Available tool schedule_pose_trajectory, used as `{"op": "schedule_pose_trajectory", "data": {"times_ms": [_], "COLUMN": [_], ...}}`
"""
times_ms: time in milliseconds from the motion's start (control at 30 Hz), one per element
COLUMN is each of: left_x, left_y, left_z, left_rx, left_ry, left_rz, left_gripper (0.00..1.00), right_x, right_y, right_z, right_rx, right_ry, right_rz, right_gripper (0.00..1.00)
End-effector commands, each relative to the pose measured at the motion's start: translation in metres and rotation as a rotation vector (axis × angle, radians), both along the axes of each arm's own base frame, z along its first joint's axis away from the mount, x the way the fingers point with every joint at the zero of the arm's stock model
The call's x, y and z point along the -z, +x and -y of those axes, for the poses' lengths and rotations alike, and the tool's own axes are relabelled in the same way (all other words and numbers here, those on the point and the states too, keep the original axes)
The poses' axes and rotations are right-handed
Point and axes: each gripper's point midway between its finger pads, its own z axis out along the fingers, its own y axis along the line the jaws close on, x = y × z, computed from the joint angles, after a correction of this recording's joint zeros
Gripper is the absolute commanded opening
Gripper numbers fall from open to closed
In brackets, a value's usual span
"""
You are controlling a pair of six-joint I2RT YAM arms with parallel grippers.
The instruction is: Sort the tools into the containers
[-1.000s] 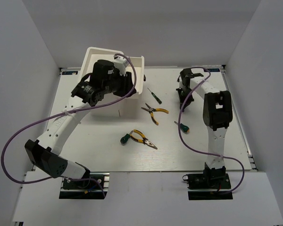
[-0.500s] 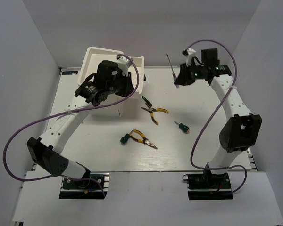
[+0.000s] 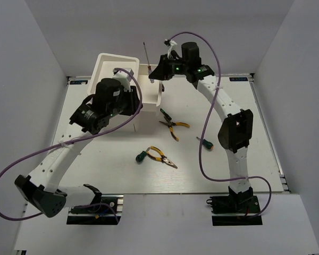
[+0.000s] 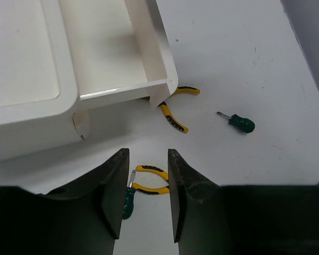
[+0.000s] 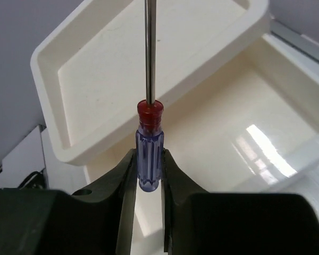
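Screwdriver [image 5: 149, 154] with the purple handle stands shaft-up at upper centre of the overhead view, pinched by its handle in the right gripper [image 5: 147, 175] over the open drawer [image 5: 218, 122], apparently so that releasing drops it in. Left of centre, the left gripper [image 4: 147, 164] hovers with fingers spread and empty, probably kept clear; pliers [image 4: 173, 114] and green screwdrivers [image 4: 241, 123] await on the table [image 4: 255, 53].

A robot lab cell: white table [image 3: 111, 170] boxed by plain grey walls [image 3: 37, 53].

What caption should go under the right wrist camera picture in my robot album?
Jaws of the right gripper pinch the purple-handled screwdriver, shaft up, above the open white drawer.
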Motion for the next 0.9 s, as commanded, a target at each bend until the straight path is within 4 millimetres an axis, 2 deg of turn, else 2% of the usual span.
{"op": "schedule_pose_trajectory", "data": {"times_ms": [0,33,67,200,267,300,333,367,433,467,500,533,567,600,633,667,700,733,767,800,833,867], "left_x": [-0.007,-0.001,-0.005,0.000,-0.002,0.004,0.008,0.008,0.006,0.010,0.008,0.002,0.002,-0.001,-0.001,0.003,-0.003,0.000,0.005,0.005,0.005,0.008], "left_y": [-0.013,-0.014,-0.016,-0.018,-0.017,-0.014,-0.012,-0.013,-0.010,-0.008,-0.005,-0.005,-0.005,-0.005,-0.004,-0.004,-0.005,-0.004,-0.004,-0.004,-0.004,-0.002], "left_z": [-0.014,-0.014,-0.015,-0.016,-0.016,-0.014,-0.013,-0.011,-0.009,-0.008,-0.007,-0.006,-0.007,-0.007,-0.009,-0.009,-0.009,-0.009,-0.009,-0.009,-0.009,-0.008], "left_rx": [-0.063,-0.069,-0.069,-0.074,-0.074,-0.074,-0.074,-0.066,-0.066,-0.066,-0.061,-0.060,-0.056,-0.056,-0.067,-0.067,-0.067,-0.067,-0.067,-0.067,-0.067,-0.067], "left_ry": [-0.037,-0.038,-0.045,-0.049,-0.054,-0.048,-0.042,-0.045,-0.049,-0.043,-0.034,-0.042,-0.035,-0.036,-0.032,-0.026,-0.039,-0.038,-0.032,-0.032,-0.032,-0.027], "left_rz": [0.005,-0.011,-0.001,-0.014,-0.006,-0.015,-0.024,-0.026,-0.021,-0.030,-0.024,-0.012,-0.008,-0.006,-0.002,-0.010,0.009,0.008,-0.001,-0.001,-0.001,-0.009], "left_gripper": [0.46,0.46,0.46,0.46,0.46,0.46,0.44,0.44,0.43,0.41,0.41,0.39,0.39,0.37,0.37,0.36,0.36,0.36,0.36,0.36,0.36,0.36], "right_x": [-0.026,-0.024,-0.020,-0.020,-0.025,-0.025,-0.021,-0.030,-0.029,-0.034,-0.036,-0.047,-0.067,-0.050,-0.047,-0.060,-0.030,-0.018,0.031,0.041,0.053,0.088], "right_y": [0.003,0.002,0.000,0.000,-0.004,-0.004,-0.005,-0.007,-0.009,-0.010,-0.011,-0.014,-0.012,0.007,0.019,0.013,0.022,0.023,0.011,0.013,0.009,-0.003], "right_z": [-0.016,-0.019,-0.022,-0.018,-0.016,-0.017,-0.014,-0.013,-0.013,-0.010,-0.008,0.000,0.010,0.032,0.048,0.066,0.087,0.098,0.110,0.129,0.134,0.143], "right_rx": [0.038,0.037,0.034,0.026,0.014,0.012,0.012,0.007,0.002,0.002,0.005,0.017,0.071,0.180,0.264,0.307,0.338,0.344,0.329,0.334,0.325,0.311], "right_ry": [0.083,0.078,0.074,0.064,0.066,0.066,0.052,0.063,0.057,0.057,0.055,0.055,0.052,-0.009,-0.069,-0.095,-0.192,-0.229,-0.313,-0.353,-0.371,-0.402], "right_rz": [0.024,0.027,0.020,0.035,0.043,0.047,0.035,0.068,0.071,0.089,0.094,0.114,0.164,0.171,0.228,0.258,0.257,0.237,0.126,0.139,0.126,0.081], "right_gripper": [0.00,0.00,0.16,0.48,0.54,0.55,0.55,0.57,0.57,0.55,0.43,0.32,0.18,0.00,0.00,0.00,0.00,0.00,0.00,0.00,0.00,0.03]}}
